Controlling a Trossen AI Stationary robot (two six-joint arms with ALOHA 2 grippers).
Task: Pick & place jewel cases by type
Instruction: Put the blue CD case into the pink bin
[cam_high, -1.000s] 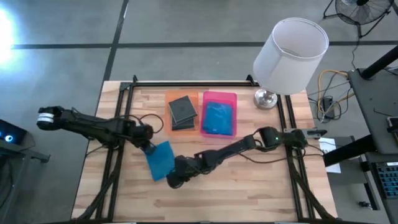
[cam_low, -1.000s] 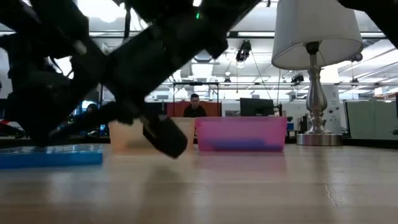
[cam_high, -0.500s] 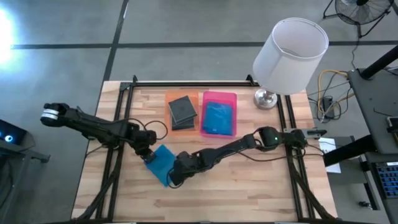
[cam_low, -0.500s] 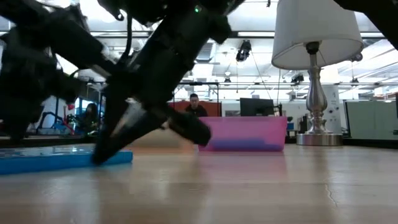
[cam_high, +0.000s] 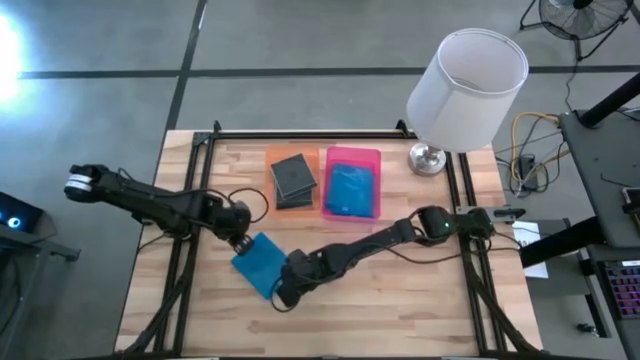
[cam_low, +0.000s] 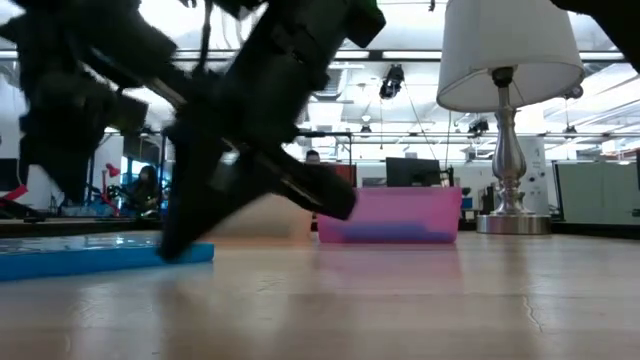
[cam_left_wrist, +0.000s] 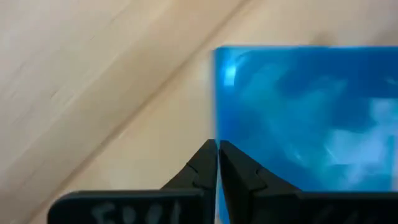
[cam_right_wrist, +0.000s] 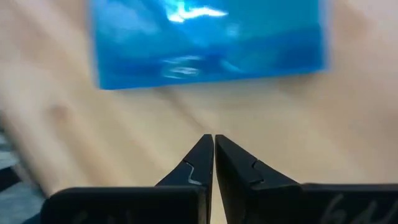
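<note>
The left pincer (cam_high: 240, 243), fingers pressed together on nothing, sits at the corner of the one blue jewel case (cam_high: 262, 264) lying flat on the counter (cam_high: 420, 300), on the side toward the orange tray (cam_high: 293, 157), while the right pincer (cam_high: 281, 295), likewise closed and empty, sits just off the case's opposite edge. Only the wrist views show both pairs of fingertips meeting, with the case's glossy face beyond them. The high view shows dark grey cases (cam_high: 293, 177) stacked in the orange tray, their number unclear, blue cases (cam_high: 351, 190) in the pink tray (cam_high: 353, 155) beside it, and one lamp (cam_high: 466, 82); no writing is readable.
</note>
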